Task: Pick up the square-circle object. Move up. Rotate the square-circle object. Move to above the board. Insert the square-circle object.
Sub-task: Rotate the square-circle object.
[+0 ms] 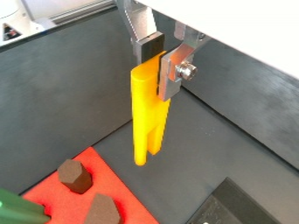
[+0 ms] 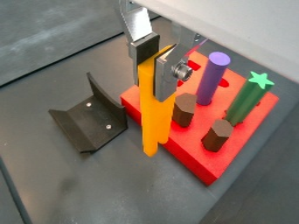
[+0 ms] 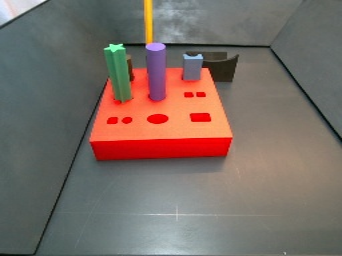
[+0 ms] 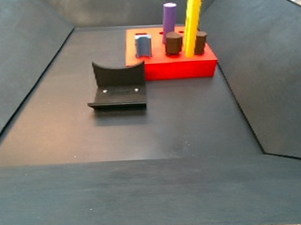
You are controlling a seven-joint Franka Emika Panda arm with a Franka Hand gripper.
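My gripper [image 1: 158,70] is shut on the upper end of the square-circle object [image 1: 149,114], a tall orange-yellow peg that hangs upright with its two split legs pointing down. In a wrist view the gripper [image 2: 152,66] holds the peg [image 2: 149,114] by the edge of the red board [image 2: 228,162], on the side facing the fixture [image 2: 87,122]. In both side views only the peg shows [image 3: 147,18] [image 4: 194,19], raised by the board [image 3: 160,140] [image 4: 177,68]. The gripper is out of those frames.
A green star-topped peg [image 3: 118,72], a purple round peg [image 3: 156,70] and a blue-grey peg [image 3: 193,66] stand in the board. Two brown hexagonal pegs [image 2: 184,109] [image 2: 218,134] stand there too. The fixture [image 4: 116,86] sits on the dark floor, ringed by grey walls.
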